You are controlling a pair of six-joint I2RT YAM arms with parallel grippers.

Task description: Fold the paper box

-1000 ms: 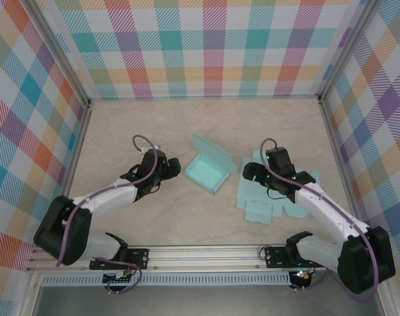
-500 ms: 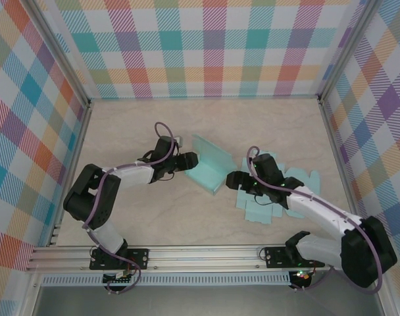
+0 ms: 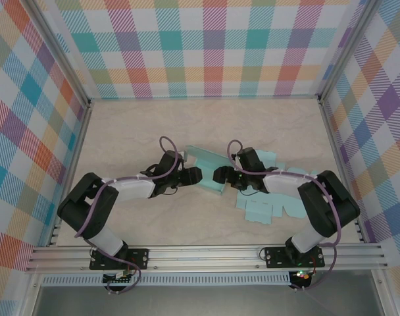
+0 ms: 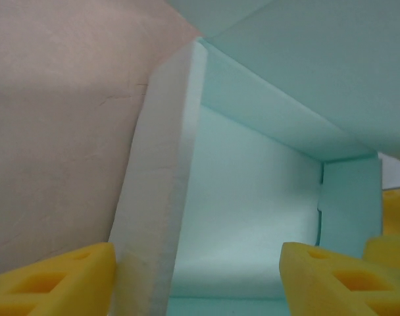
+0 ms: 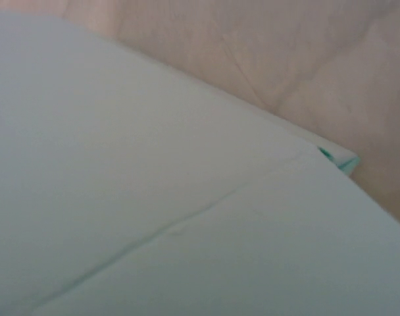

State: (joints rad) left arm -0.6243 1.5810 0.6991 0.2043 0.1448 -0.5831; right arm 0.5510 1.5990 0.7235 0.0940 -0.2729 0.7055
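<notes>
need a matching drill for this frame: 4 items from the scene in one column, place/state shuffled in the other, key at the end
Column one
1. left tool
2. right tool
3. paper box
4. flat cutouts

Column two
A. at the box's right side
B. lying unfolded, to the right of the box
C. at the box's left side, fingers apart on either side of a box wall
D. half-folded, between the two tools

Pairs: 1-C, 2-A, 3-D, 4-B
</notes>
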